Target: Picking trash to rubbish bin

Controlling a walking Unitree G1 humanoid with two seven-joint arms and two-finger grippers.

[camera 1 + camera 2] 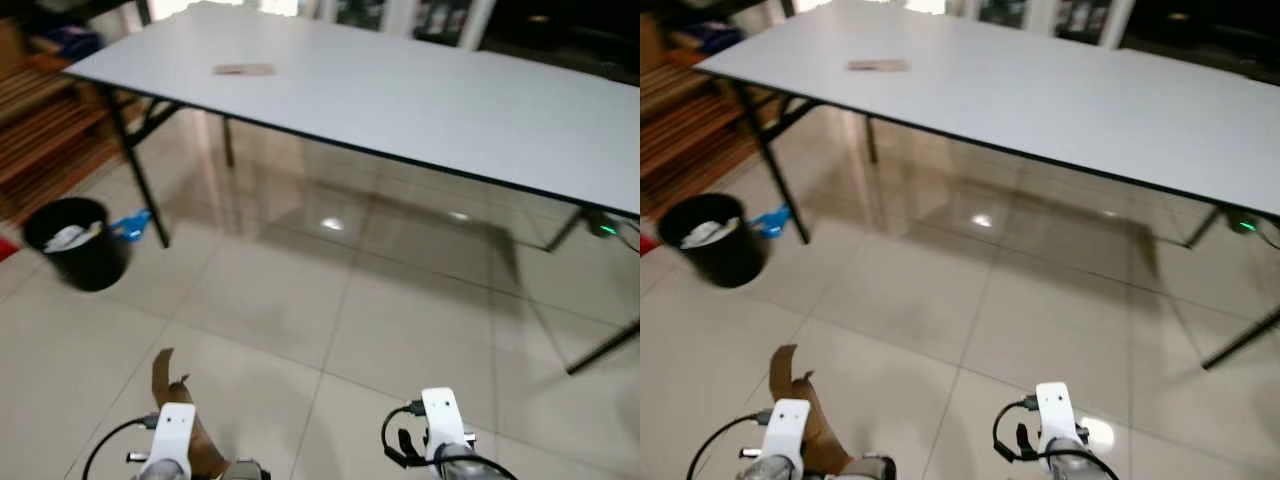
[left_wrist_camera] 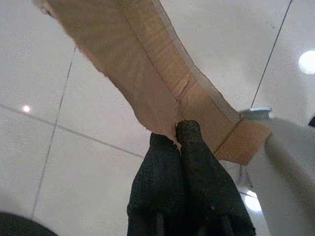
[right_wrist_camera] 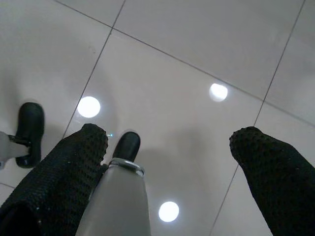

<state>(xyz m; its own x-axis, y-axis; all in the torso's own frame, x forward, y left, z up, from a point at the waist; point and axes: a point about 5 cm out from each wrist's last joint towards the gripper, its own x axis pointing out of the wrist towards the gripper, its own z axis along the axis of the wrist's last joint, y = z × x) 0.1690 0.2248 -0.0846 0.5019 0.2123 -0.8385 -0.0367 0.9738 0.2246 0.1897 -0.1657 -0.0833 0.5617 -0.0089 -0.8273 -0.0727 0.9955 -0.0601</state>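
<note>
My left gripper (image 2: 179, 132) is shut on a torn strip of brown cardboard (image 2: 147, 78), which sticks up above the left wrist (image 1: 170, 395) at the bottom of the head view. A black rubbish bin (image 1: 75, 243) with white trash inside stands on the floor at the left, beside the table leg. A small brown cardboard piece (image 1: 244, 69) lies on the white table (image 1: 420, 100). My right gripper (image 3: 170, 140) hangs open over bare floor tiles, its wrist (image 1: 440, 425) low at the bottom right.
A blue scrap (image 1: 131, 226) lies on the floor next to the bin. Black folding table legs (image 1: 140, 175) stand near the bin and at the right (image 1: 600, 350). Wooden slats (image 1: 40, 130) fill the far left. Glossy tile floor (image 1: 330, 320) lies between me and the table.
</note>
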